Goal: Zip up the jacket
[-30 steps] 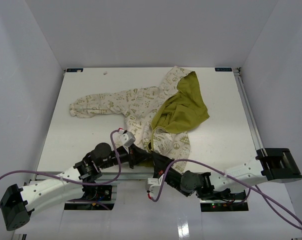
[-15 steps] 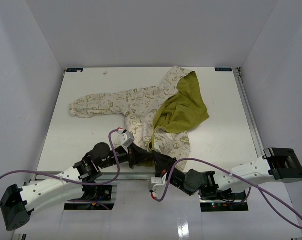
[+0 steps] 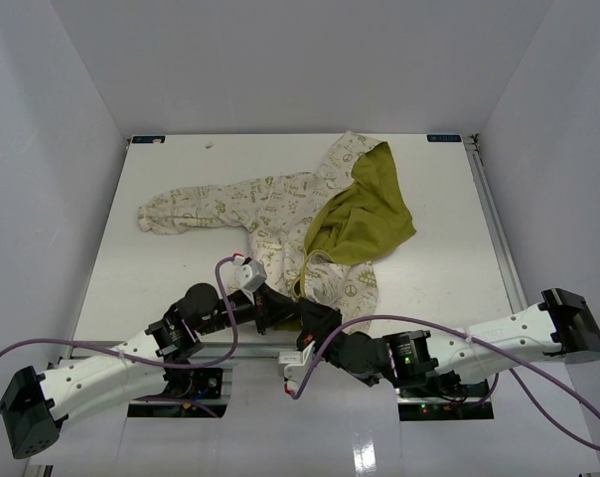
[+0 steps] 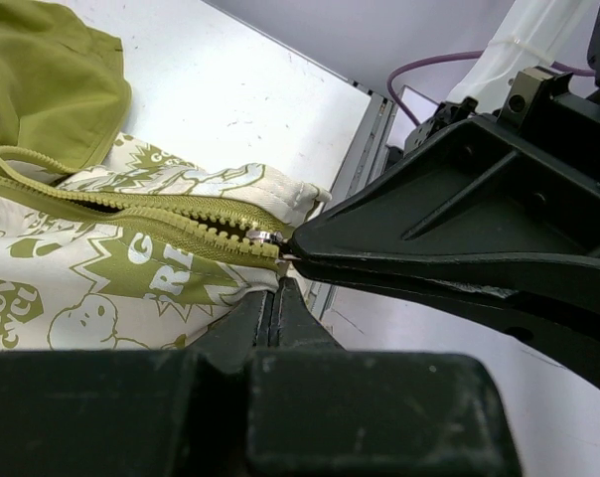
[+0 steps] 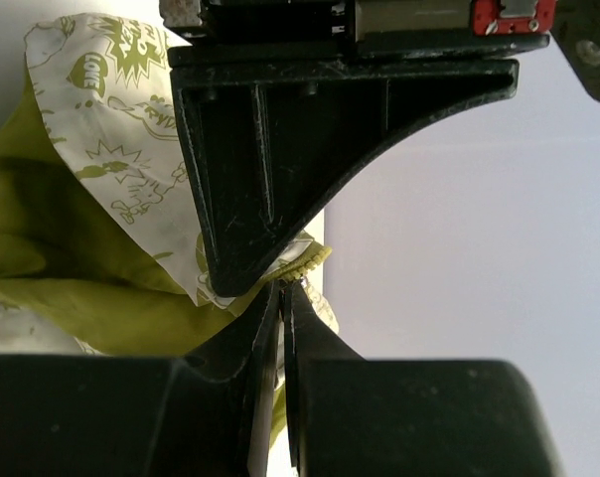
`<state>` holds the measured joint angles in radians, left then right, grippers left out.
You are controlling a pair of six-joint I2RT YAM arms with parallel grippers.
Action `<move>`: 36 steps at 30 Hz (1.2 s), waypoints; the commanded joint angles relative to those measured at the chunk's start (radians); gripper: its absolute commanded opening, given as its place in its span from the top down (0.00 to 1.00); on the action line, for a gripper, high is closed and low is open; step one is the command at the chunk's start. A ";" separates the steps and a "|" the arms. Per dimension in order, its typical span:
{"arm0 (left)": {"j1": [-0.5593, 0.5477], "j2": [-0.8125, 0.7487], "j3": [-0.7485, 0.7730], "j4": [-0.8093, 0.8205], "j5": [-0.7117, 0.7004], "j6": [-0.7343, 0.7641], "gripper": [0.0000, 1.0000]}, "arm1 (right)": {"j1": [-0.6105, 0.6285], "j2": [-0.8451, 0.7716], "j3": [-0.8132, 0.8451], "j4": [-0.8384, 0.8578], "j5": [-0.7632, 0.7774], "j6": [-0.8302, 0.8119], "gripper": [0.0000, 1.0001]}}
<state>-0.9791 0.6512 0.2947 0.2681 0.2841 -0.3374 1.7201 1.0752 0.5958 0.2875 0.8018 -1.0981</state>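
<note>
Left claw (image 4: 277, 290): fingers pressed together, clamped on the lower hem of the jacket (image 3: 320, 214), just under the bottom end of the zipper (image 4: 161, 211)
Right claw (image 5: 283, 290): fingers closed to a thin slit, pinching the slider's pull tab; coming in from the opposite side, tip right against the left claw tips
Jacket: lying on the table (image 3: 181, 169) beyond both claws, hem nearest to them, hood end farthest away; one sleeve stretched far out to the left of the left claw; front open, olive lining folded outward beyond the right claw
Zipper: green teeth leading away from the left claw tips, two rows lying close side by side; not possible to tell how far already joined
Slider (image 4: 263, 236): small, metallic, just above the left claw tips and right beside the right claw tip
Arms: both well above the near table edge, meeting at the hem
</note>
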 commanded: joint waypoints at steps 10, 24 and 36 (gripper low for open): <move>-0.019 -0.046 -0.030 -0.078 0.145 -0.021 1.00 | -0.072 -0.066 0.191 -0.077 -0.048 0.087 0.92; -0.024 -0.028 -0.009 -0.066 0.184 -0.035 1.00 | -0.273 -0.178 0.068 0.127 -0.269 0.159 0.92; -0.024 -0.030 0.094 -0.244 -0.053 -0.042 0.54 | -0.343 -0.106 0.199 0.002 -0.328 0.296 0.92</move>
<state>-0.9654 0.6366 0.3310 0.2308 0.2011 -0.3563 1.4232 0.9677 0.6470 0.1781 0.3532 -0.8890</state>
